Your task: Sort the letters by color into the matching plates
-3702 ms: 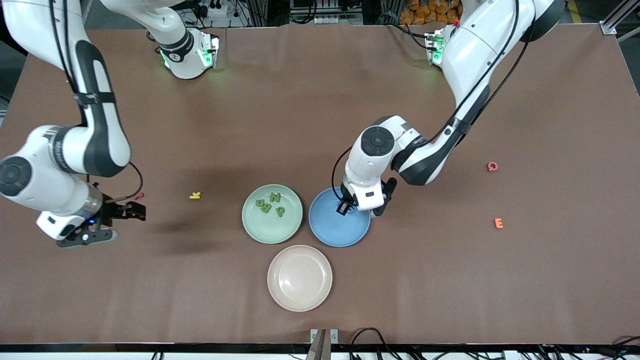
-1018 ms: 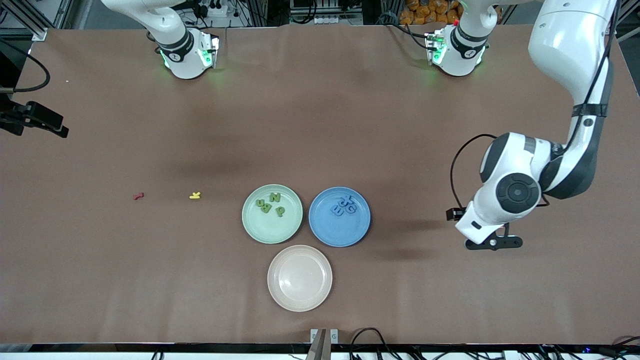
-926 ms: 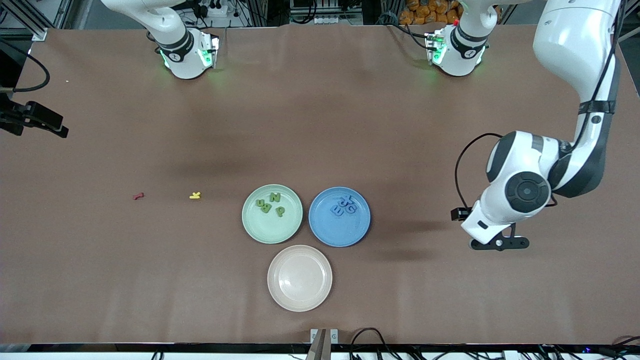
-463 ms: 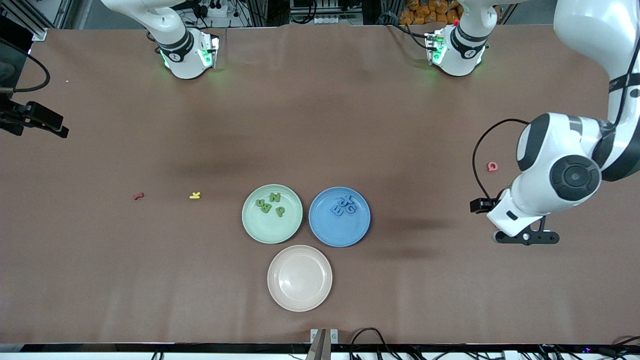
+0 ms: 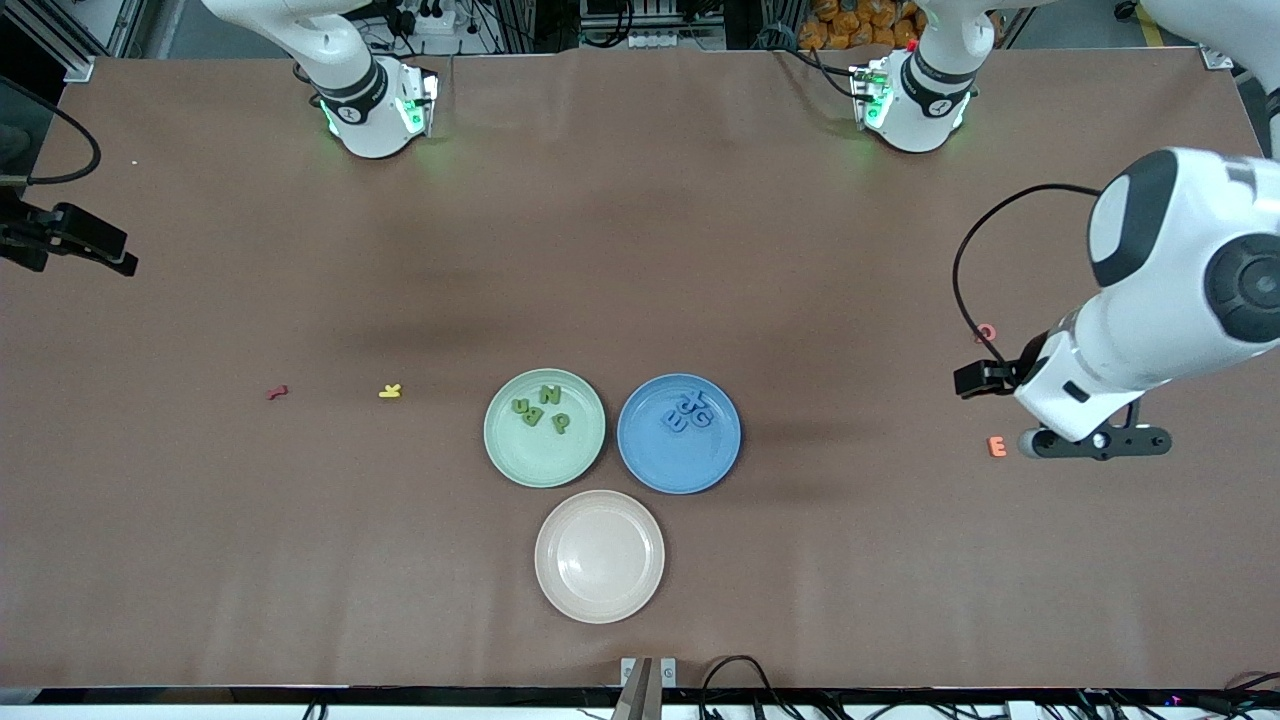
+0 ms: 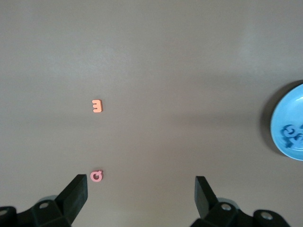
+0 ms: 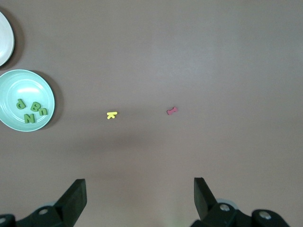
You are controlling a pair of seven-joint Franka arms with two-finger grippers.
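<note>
brown surface (image 5: pixel 640 250) carries green letters (image 5: pixel 541 408) in the mint plate (image 5: pixel 544 462), blue letters (image 5: pixel 688 411) in the blue plate (image 5: pixel 680 472) beside it, a beige plate (image 5: pixel 599 600) nearer the camera, while left gripper (image 6: pixel 142 201) and right gripper (image 7: pixel 140 198) hang released and empty.

The brown desk (image 5: pixel 640 250) carried three plates: green (image 5: pixel 590 455), blue (image 5: pixel 650 465) and beige (image 5: pixel 599 556). A yellow letter (image 5: pixel 390 391) and red one (image 5: pixel 277 393) lay toward the right arm's end; orange (image 5: pixel 997 446) and pink (image 5: pixel 986 333) letters lay below the left claw (image 6: pixel 141 189).
</note>
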